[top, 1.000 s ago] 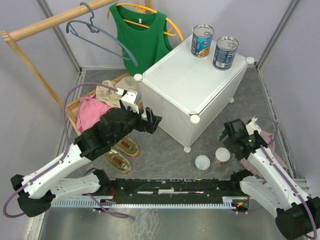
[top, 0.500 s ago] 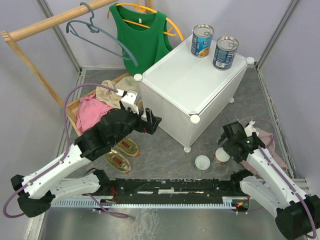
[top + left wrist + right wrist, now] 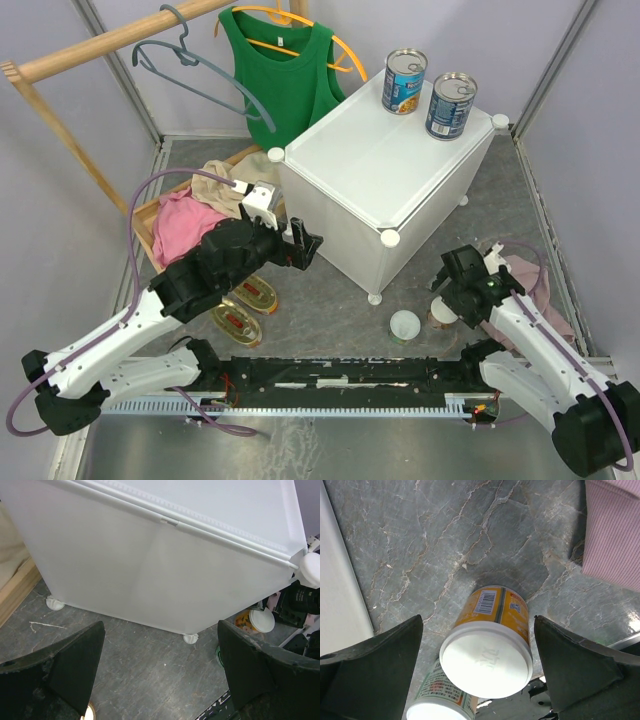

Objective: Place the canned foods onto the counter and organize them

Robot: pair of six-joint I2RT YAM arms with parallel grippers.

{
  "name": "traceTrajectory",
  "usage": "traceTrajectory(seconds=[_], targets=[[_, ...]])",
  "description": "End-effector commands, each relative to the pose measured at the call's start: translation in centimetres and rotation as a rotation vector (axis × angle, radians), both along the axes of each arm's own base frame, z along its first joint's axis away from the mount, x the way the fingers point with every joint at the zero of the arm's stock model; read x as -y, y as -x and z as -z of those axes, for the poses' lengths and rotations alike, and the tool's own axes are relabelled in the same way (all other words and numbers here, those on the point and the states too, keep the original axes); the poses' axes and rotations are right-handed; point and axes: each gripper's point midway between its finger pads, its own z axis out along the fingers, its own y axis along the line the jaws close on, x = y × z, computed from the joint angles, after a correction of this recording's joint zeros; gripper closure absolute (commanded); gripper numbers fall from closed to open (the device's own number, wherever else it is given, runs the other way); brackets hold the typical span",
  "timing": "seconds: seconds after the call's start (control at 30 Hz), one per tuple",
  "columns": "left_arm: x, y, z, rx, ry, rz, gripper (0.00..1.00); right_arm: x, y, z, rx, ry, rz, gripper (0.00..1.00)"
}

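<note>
On the grey tabletop (image 3: 330, 295) beside the white counter (image 3: 380, 175), the right jaws have come down over a small white-lidded can (image 3: 487, 662), spread wide either side of it, not touching; a grasp looks next. The left jaws hang spread and empty. Two tall cans (image 3: 405, 82) already stand on the counter.

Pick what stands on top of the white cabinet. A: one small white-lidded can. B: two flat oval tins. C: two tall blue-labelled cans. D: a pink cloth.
C: both tall blue-labelled cans stand upright side by side near the far corner of the counter.
</note>
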Motion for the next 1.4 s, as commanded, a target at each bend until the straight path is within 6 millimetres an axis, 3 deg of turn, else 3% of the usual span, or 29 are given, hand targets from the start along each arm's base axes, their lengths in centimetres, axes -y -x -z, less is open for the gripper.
traceTrajectory(seconds=[0.0,0.23,0.4,0.77,0.9,1.17,1.37], targets=[[0.5,0.1,-1.9,0.026,0.079,0.010,0.01,-0.2,-0.8,-0.1,0.020,0.004,0.000,0.00],[0.5,0.3,-1.9,0.024,0.074,0.014,0.01,-0.4,-0.9,0.4,0.016,0.001,-0.004,0.03],[-0.2,0.5,-1.7,0.027,0.082,0.005,0.01,-0.3,-0.4,0.8,0.030,-0.004,0.002,0.10],[-0.1,0.7,-1.7,0.021,0.095,0.012,0.01,-0.3,-0.2,0.3,0.074,-0.021,-0.011,0.56],[-0.1,0.8,-1.6,0.016,0.101,0.015,0.01,-0.3,-0.2,-0.1,0.086,-0.026,-0.012,0.60],[0.0,0.8,-1.5,0.014,0.099,0.015,0.01,-0.3,-0.8,-2.8,0.143,-0.024,-0.035,0.65],[0.2,0.7,-1.3,0.010,0.099,0.016,0.01,-0.5,-1.2,-4.9,0.183,-0.029,-0.058,0.83]])
